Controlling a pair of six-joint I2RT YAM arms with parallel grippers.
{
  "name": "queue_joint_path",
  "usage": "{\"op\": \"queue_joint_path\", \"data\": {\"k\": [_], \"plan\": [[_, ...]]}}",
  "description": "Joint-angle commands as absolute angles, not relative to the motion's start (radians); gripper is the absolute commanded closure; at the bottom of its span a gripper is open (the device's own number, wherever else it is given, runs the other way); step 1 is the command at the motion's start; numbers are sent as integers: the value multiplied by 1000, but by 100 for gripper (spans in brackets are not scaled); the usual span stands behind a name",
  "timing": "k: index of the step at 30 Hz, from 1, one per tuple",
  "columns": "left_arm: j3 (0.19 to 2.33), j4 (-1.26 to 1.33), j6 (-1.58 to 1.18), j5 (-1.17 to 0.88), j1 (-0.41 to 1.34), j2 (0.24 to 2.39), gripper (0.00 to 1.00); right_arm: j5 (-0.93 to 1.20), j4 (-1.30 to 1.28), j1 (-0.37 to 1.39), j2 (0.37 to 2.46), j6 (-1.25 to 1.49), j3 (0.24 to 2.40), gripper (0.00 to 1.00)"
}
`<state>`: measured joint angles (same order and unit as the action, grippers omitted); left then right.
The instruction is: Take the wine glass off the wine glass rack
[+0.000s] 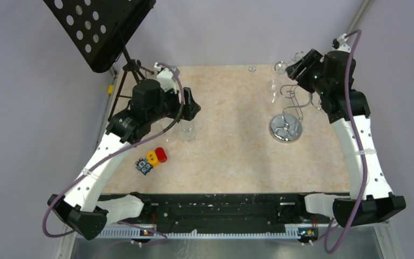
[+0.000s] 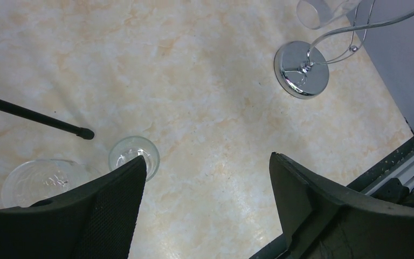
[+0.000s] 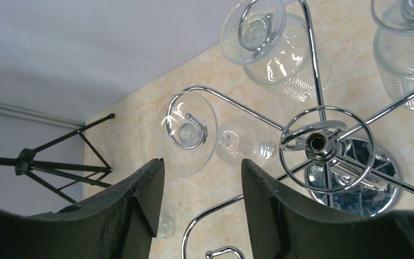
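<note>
Right claw [image 3: 200, 208] had its jaws apart, just short of the nearest wine glass [image 3: 186, 135], which hung upside down by its foot in a rack [image 3: 308, 141] loop. I'd grip the stem, then slide outward along the wire, not lift. Left claw [image 2: 207, 162] was spread too.

Clear wine glass [image 3: 185, 133] (inverted) on chrome rack [image 3: 317, 143]

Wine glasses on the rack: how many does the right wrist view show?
3: left glass at mid-height, centre glass at top, right glass cropped top-right. More may be hidden.
</note>
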<state>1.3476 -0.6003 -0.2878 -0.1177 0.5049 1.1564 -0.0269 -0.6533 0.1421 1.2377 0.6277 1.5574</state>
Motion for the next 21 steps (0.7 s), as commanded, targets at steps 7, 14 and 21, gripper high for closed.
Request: {"op": "queue_joint_path", "data": {"k": [7,14,21], "plan": [[1277,-482,-258,-112,500,1081,12,-54,-474,148,1241,816,1480,46],[1203,-412,-255,-39,500,1021,11,-55,-345,148,1237,923,1378,48],[1169,-387,-263,-79,499,1045,8,-54,-243,147,1236,976,1309,50]]}}
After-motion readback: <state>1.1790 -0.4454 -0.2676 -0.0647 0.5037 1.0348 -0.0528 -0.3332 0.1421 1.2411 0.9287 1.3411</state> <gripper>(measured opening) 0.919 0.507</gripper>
